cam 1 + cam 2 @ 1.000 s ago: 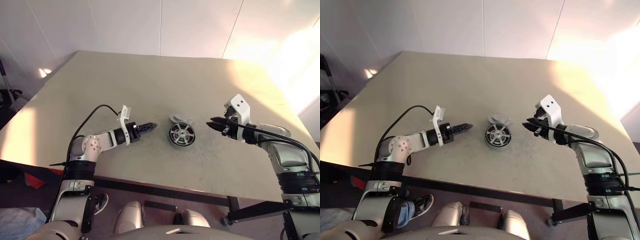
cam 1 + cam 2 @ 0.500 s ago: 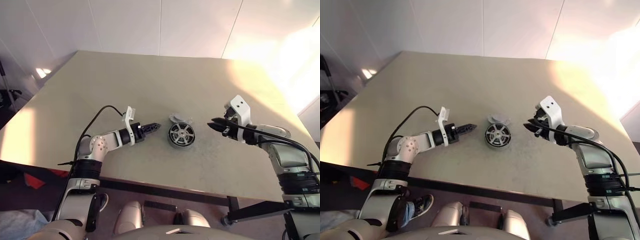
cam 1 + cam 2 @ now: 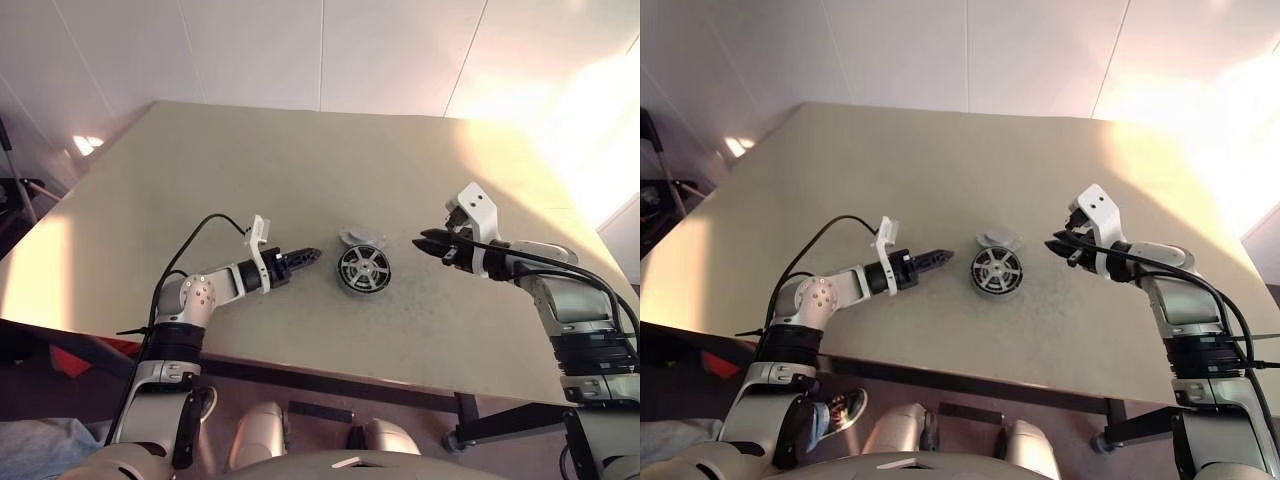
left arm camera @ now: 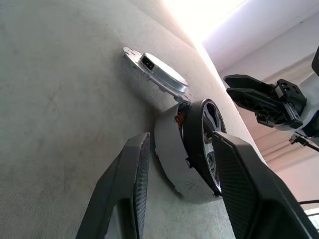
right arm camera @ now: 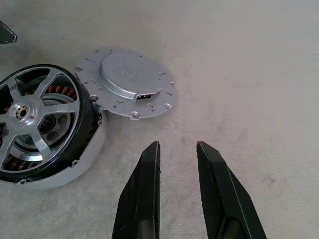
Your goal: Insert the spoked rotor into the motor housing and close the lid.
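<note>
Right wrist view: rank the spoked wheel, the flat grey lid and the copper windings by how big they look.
1. Spoked wheel, nearer the camera, so its lead over the lid is unsure.
2. Lid.
3. Copper windings, only slivers between spokes.

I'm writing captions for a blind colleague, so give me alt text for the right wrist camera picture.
The spoked rotor sits inside the motor housing on a beige table, copper windings showing between its spokes. The lid lies flat beside the housing, touching its edge. The right gripper hovers above the table with its two black fingers slightly apart, holding nothing.
</note>
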You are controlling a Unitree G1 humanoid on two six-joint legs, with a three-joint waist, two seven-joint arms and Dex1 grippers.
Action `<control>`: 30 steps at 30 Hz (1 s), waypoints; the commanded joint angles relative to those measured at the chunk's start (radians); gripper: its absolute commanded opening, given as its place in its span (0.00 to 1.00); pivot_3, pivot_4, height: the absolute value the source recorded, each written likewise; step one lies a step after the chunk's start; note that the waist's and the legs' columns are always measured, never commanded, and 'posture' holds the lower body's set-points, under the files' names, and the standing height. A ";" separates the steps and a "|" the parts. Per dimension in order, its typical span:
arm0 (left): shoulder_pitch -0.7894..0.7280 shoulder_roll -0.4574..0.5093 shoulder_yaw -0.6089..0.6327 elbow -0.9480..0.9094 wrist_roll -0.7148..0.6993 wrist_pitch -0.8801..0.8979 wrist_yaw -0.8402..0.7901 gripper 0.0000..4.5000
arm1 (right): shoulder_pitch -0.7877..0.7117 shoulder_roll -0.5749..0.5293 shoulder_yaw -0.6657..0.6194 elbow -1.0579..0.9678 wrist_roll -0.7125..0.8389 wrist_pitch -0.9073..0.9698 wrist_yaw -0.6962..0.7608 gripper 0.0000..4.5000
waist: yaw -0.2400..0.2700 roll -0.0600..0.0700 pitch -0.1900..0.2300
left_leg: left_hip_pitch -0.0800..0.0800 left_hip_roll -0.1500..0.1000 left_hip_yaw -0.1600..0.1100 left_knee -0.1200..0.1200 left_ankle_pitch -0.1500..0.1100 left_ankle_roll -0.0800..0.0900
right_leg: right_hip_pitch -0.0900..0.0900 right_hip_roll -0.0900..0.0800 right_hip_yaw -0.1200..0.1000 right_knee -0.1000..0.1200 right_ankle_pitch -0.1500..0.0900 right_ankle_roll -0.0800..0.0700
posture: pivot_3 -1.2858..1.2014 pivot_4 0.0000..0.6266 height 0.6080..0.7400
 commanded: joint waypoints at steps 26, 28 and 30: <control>-0.020 -0.007 -0.006 -0.038 0.002 -0.016 -0.005 0.47 | 0.019 0.006 -0.018 -0.030 0.009 -0.030 -0.053 0.28 | 0.000 0.000 0.000 | 0.000 0.000 0.000 0.000 0.000 0.000 | 0.000 0.000 0.000 0.000 0.000 0.000 | 0.52 0.00 1.00; -0.009 -0.012 -0.010 -0.048 0.001 -0.015 -0.003 0.47 | 0.019 0.005 -0.017 -0.028 0.009 -0.031 -0.051 0.28 | 0.000 0.000 0.000 | 0.000 0.000 0.000 0.000 0.000 0.000 | 0.000 0.000 0.000 0.000 0.000 0.000 | 0.52 0.00 1.00; -0.007 -0.008 0.001 -0.045 -0.001 -0.018 -0.006 0.47 | 0.004 0.014 -0.012 -0.020 0.009 -0.031 -0.052 0.28 | 0.000 0.000 0.000 | 0.000 0.000 0.000 0.000 0.000 0.000 | 0.000 0.000 0.000 0.000 0.000 0.000 | 0.52 0.00 1.00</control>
